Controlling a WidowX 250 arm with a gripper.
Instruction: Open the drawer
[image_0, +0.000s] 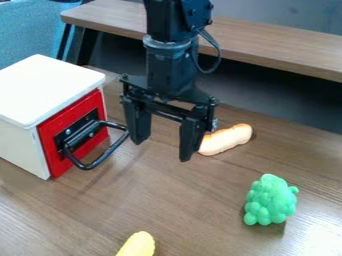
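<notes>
One wood-grained table (194, 200) holds the drawer unit (47, 90), blue fabric (30, 30) behind.

Built in black. Above the gripper (161, 150), ringed by a dark grey collar (167, 45) and looped with a thin black cable (218, 56). On the gripper, fitted with a narrow crossbar (157, 106), small round screws (125, 76) and two blunt, slab-like fingers (139, 122).

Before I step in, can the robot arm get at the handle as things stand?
Probably yes: the handle juts out from the red front, and the open tool hangs close by, with nothing visible in between.
</notes>
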